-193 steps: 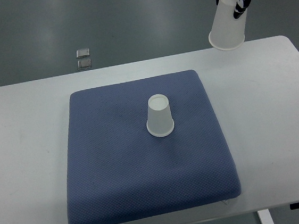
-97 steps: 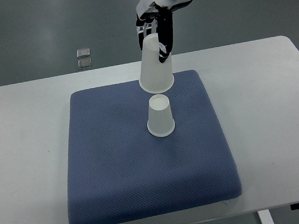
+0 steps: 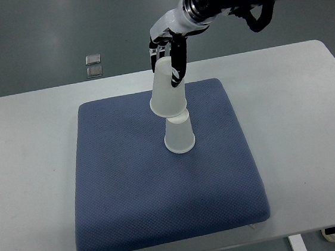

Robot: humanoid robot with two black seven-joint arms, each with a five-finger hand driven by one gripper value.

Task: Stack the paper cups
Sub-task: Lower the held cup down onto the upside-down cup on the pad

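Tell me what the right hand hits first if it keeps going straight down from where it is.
Likely the upside-down cup on the blue pad: the cup held by the right hand already hangs over its top.

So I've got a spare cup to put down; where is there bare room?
Bare table left of the pad, and more to its right. The pad's near half is free. Crowded at the pad's middle: the robot hand holds a cup over the standing cup.
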